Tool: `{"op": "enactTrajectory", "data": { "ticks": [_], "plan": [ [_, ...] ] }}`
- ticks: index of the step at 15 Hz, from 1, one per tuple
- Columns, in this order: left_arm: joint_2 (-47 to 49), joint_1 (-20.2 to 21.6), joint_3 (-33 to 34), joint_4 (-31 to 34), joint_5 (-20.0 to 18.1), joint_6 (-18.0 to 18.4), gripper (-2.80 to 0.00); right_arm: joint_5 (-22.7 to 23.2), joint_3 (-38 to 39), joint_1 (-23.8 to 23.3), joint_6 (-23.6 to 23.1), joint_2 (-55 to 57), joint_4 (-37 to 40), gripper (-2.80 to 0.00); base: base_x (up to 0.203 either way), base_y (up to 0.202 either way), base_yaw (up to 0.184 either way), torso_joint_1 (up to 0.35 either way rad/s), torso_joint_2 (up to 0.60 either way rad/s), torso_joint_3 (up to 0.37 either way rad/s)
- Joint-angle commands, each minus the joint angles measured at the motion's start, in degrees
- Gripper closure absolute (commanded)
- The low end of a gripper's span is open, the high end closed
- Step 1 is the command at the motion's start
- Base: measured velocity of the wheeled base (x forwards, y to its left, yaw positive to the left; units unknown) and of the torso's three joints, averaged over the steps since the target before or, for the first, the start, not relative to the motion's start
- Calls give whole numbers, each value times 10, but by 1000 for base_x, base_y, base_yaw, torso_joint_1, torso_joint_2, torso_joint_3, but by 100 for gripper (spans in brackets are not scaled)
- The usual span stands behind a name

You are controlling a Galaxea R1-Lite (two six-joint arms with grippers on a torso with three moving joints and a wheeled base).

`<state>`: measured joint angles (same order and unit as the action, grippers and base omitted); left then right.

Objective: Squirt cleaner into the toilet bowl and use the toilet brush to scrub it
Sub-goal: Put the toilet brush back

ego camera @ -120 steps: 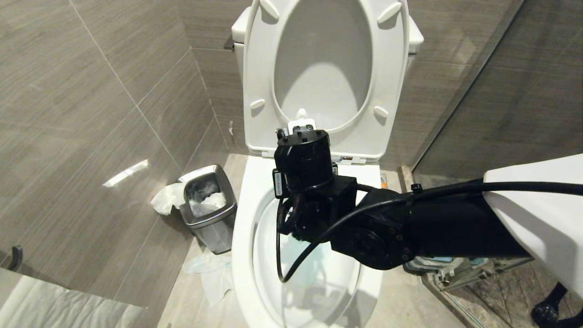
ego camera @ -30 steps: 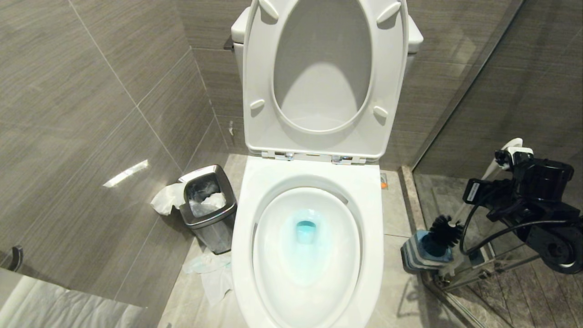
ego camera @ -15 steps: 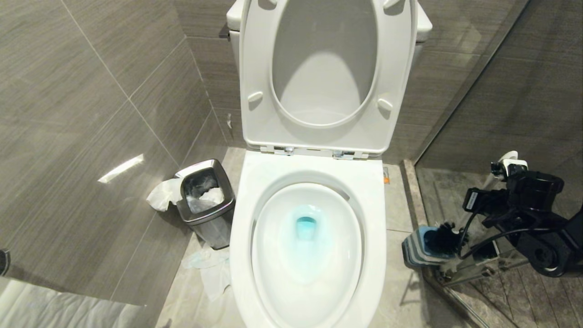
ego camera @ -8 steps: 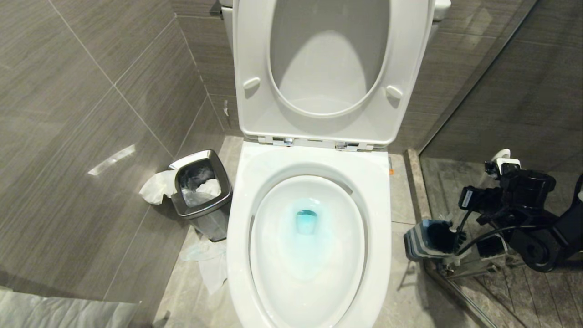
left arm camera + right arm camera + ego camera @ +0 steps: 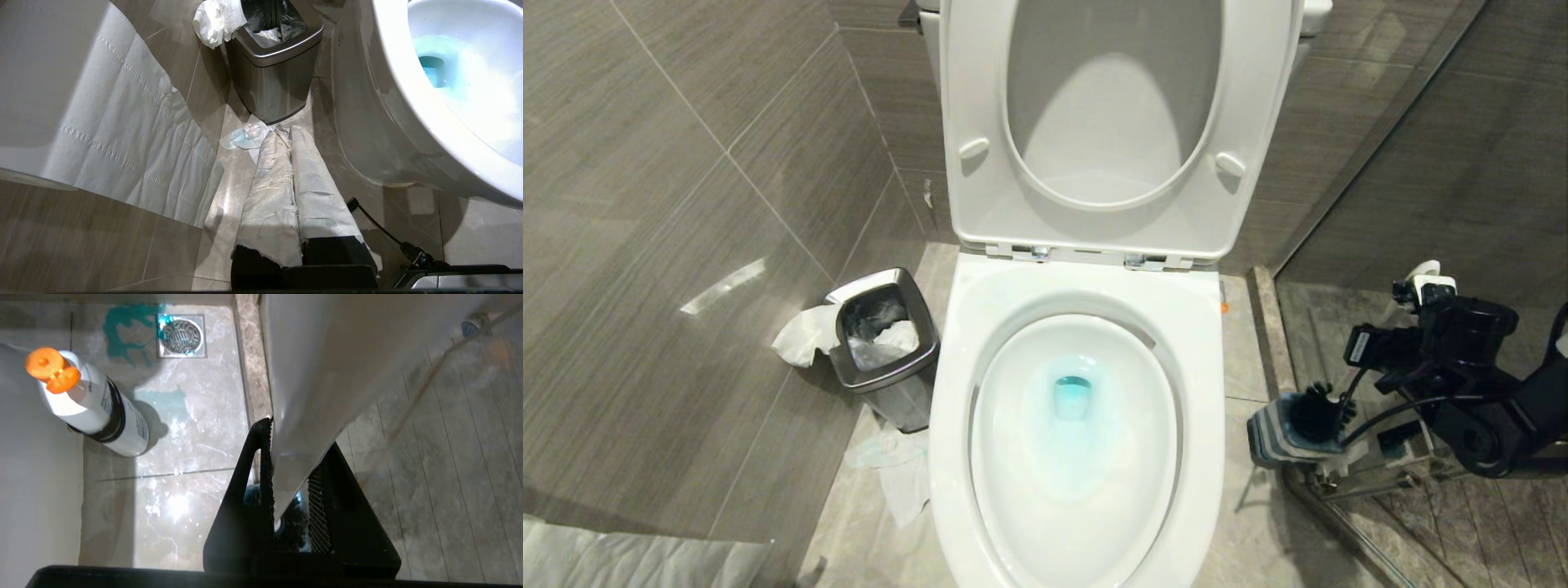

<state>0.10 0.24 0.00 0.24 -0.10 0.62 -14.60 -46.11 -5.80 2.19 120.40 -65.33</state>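
Observation:
The toilet bowl [image 5: 954, 384] stands open, seat and lid up, with blue cleaner tinting its water [image 5: 1072, 398]. On the floor to its right, my right gripper [image 5: 298, 435] is shut on the white handle [image 5: 310, 388] of the toilet brush. Its black bristle head [image 5: 1313, 412] sits in the mouth of the blue-topped holder [image 5: 1274, 441]. The handle's rounded end [image 5: 1425, 271] sticks up past the wrist. My left gripper [image 5: 287, 130], fingers wrapped in white cloth, hangs shut and empty low beside the bowl's left side [image 5: 367, 122].
A steel waste bin [image 5: 882, 359] with tissue spilling out stands left of the bowl, crumpled paper [image 5: 894, 474] on the floor before it. A white cleaner bottle with an orange cap [image 5: 88, 408] stands near a floor drain [image 5: 181, 335]. A glass shower wall [image 5: 1380, 163] bounds the right.
The whole picture has shifted as the camera tipped down. My right arm has gone from over the bowl to the holder; the brush head dropped into it and now shows slightly higher.

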Motion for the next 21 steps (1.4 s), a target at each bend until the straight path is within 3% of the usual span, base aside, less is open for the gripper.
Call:
{"op": "enactTrajectory", "data": {
  "ticks": [1,7,21],
  "plan": [
    [1,0,1,0,0,0,0,-1,-2,0,1,6,-5,0,0,0,0,0,0,0],
    [1,0,0,0,-1,3,0,-2,-12,-1,3,26,-8,0,0,0,0,0,0,0],
    [1,0,0,1,-2,3,0,-2,32,-8,-1,95,-116,0,0,0,0,0,0,0]
  ]
}}
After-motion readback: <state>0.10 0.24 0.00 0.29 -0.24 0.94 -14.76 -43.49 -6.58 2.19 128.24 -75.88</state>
